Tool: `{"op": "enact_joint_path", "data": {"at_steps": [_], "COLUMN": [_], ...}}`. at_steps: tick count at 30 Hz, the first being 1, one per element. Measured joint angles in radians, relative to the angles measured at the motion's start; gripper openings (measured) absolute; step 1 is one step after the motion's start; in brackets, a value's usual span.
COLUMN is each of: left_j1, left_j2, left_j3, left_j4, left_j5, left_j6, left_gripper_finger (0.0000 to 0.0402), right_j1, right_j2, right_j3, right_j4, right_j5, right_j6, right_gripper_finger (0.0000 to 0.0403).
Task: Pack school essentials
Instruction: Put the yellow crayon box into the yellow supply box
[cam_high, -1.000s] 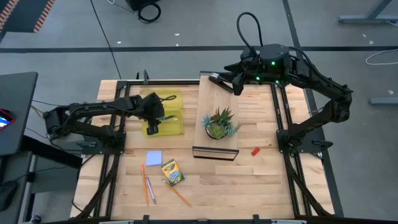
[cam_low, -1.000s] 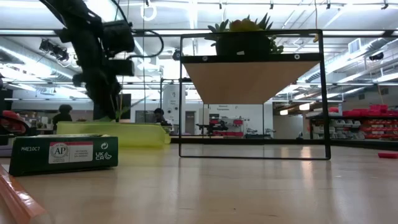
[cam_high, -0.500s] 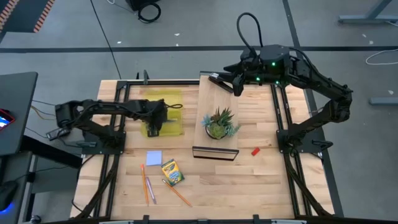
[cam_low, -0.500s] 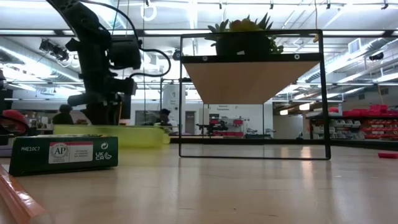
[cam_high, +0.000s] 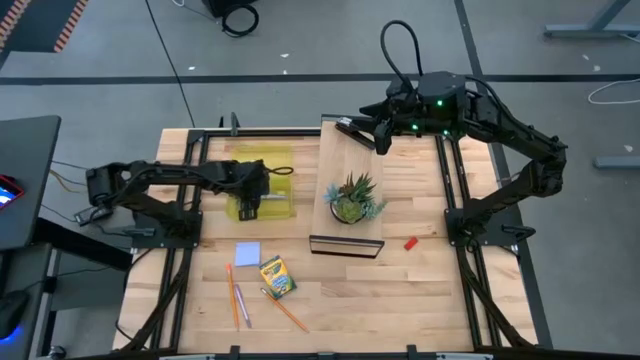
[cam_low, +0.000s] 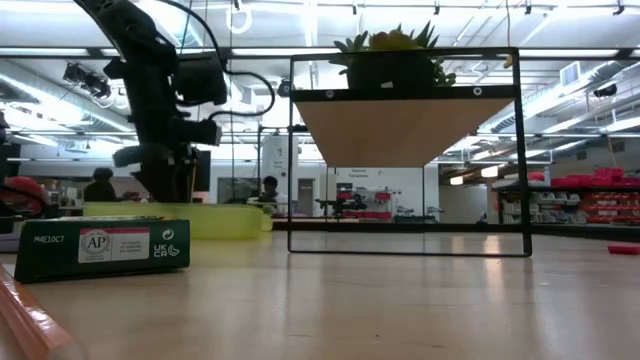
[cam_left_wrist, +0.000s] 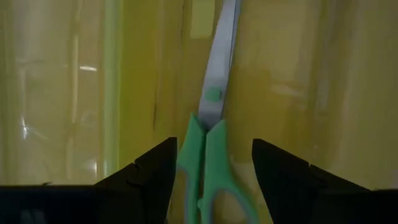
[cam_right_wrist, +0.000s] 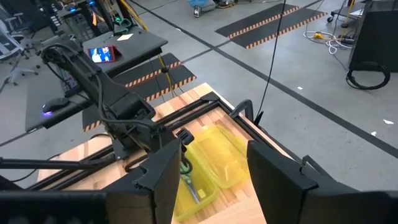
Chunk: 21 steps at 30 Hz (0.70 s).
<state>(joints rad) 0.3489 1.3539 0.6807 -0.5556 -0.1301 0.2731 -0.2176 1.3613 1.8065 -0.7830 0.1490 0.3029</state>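
The left gripper's (cam_left_wrist: 211, 165) fingers (cam_left_wrist: 152, 171) stand apart on either side of a pair of scissors (cam_left_wrist: 208, 143) with green handles, not pressing on them; the handles lie between the fingertips and the steel blades point away from the gripper. The scissors rest on the floor of a yellow tray (cam_high: 275, 160) near the bench's (cam_high: 400, 290) far left corner, and the left gripper is lowered into that tray. The right gripper's (cam_right_wrist: 211, 177) fingers are partly open on nothing, held high over the far edge of the bench beside a wooden board in a black frame (cam_high: 340, 165). On that board, near the bench's middle, stands a potted plant (cam_high: 352, 198). Toward the near left edge lie a crayon box (cam_high: 277, 277), a pale blue pad (cam_high: 247, 254) just beyond it, and thin pencils (cam_high: 237, 298) alongside. A tiny red block (cam_high: 410, 242) sits alone, right of the framed board and well apart from the rest.
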Motion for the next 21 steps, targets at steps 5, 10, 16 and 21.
{"op": "enact_joint_path", "data": {"at_steps": [5, 10, 16, 21], "left_j1": [0.000, -0.001, -0.065, -0.208], "left_j2": [-0.083, -0.163, -0.191, -0.182], "left_j3": [0.000, 0.000, 0.001, 0.000], "left_j4": [-0.012, -0.028, -0.053, -0.071], "left_j5": [0.088, 0.244, 0.419, 0.420], "left_j6": [-0.027, -0.122, -0.254, -0.246], "left_gripper_finger": [0.0196, 0.0179, 0.0183, 0.0198], "right_j1": [-0.003, -0.004, -0.004, -0.003], "right_j2": [0.000, 0.000, 0.000, -0.001], "right_j3": [0.000, 0.000, 0.000, 0.000], "right_j4": [-0.002, -0.002, -0.002, -0.002], "right_j5": [0.000, 0.014, 0.019, 0.019], "right_j6": [-0.009, -0.023, -0.023, -0.023], "right_gripper_finger": [0.0191, 0.0191, 0.0191, 0.0191]}}
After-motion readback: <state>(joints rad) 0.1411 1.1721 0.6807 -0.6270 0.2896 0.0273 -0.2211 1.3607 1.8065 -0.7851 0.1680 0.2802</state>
